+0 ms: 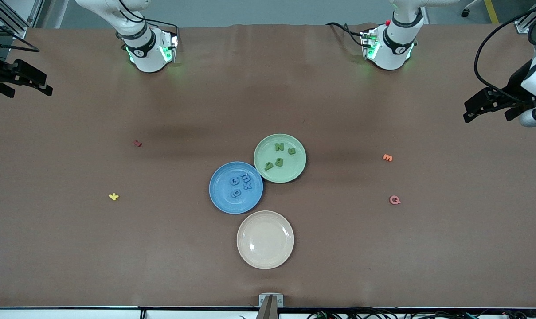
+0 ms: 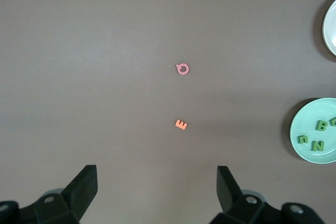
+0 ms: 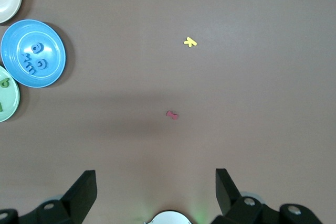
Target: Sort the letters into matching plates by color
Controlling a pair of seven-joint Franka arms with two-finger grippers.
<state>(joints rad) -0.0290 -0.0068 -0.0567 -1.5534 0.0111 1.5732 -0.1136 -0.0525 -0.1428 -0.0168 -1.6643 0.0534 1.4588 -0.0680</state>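
The blue plate (image 1: 225,201) holds four blue letters (image 1: 241,185). The pale green plate (image 1: 291,170), touching it, holds four green letters (image 1: 279,156). The cream plate (image 1: 265,239) is nearest the front camera and bare. A red letter (image 1: 137,143) and a yellow letter (image 1: 113,196) lie toward the right arm's end. An orange letter (image 1: 387,157) and a pink letter (image 1: 395,200) lie toward the left arm's end. My left gripper (image 1: 471,110) (image 2: 157,174) hangs open and empty high over its end. My right gripper (image 1: 26,86) (image 3: 156,178) hangs open and empty high over its end.
The brown table cover (image 1: 383,248) carries only the plates and loose letters. The left wrist view shows the pink letter (image 2: 182,68), the orange letter (image 2: 181,125) and the green plate (image 2: 304,119). The right wrist view shows the yellow letter (image 3: 190,42), the red letter (image 3: 171,114) and the blue plate (image 3: 52,51).
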